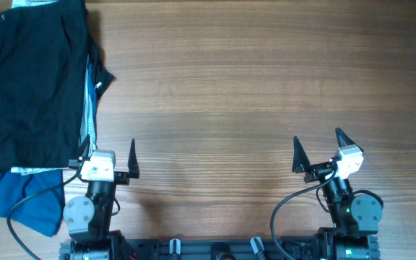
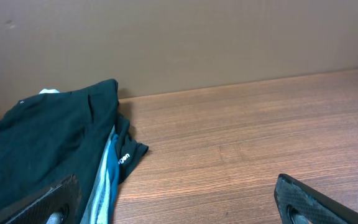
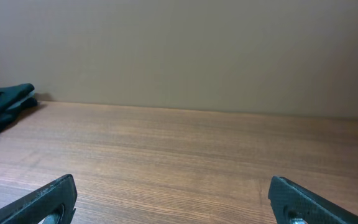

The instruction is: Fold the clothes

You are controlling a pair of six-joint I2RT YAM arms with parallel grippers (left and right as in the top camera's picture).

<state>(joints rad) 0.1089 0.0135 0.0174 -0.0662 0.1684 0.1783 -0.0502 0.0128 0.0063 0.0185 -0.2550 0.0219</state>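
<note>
Nearest: left fingers spread wide, empty, raised above near edge of tabletop, pointing away from robot. Ahead-left: black shorts atop pile at far-left corner, long axis running away from robot, near edge just beside outer finger. Opposite side: right fingers also apart, empty, well apart from pile. Left arm nearer; likely takes first grasp.

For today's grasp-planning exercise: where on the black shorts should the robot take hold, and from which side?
Probably grip the black shorts at their corner nearest the left gripper, coming from the bare table on the right. They lie flat atop the blue garments, and that edge is exposed beside the open jaws.
</note>
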